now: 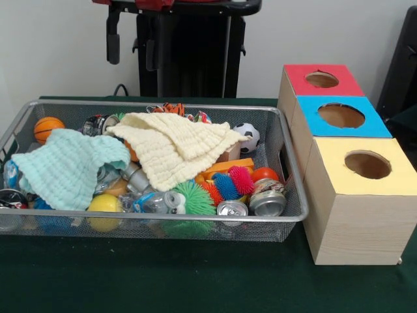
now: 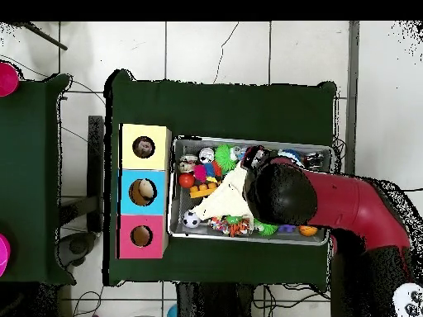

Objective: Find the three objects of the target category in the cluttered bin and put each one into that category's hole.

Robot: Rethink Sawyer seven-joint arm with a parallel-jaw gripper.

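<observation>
The wire mesh bin (image 1: 163, 217) sits on the green table, full of toys, and also shows in the overhead view (image 2: 248, 140). A crinkly clear plastic wad (image 1: 148, 201) lies near the front rim and another seems to lie at the left end (image 1: 12, 175); a third is hidden. The yellow-topped box (image 1: 355, 195) stands nearest, right of the bin, with its round hole (image 1: 368, 164) open; the hole also shows in the overhead view (image 2: 144, 148). In the overhead view the red and black arm (image 2: 285, 194) hangs over the bin's right half. The gripper is hidden beneath it.
A mint cloth (image 1: 68, 166) and a cream cloth (image 1: 172, 143) cover much of the pile. Silver cans (image 1: 267, 201), spiky balls (image 1: 234, 181), a basketball (image 1: 47, 127) and a soccer ball (image 1: 247, 135) lie around them. Blue-topped (image 1: 342, 116) and red-topped (image 1: 322, 79) boxes stand behind the yellow one.
</observation>
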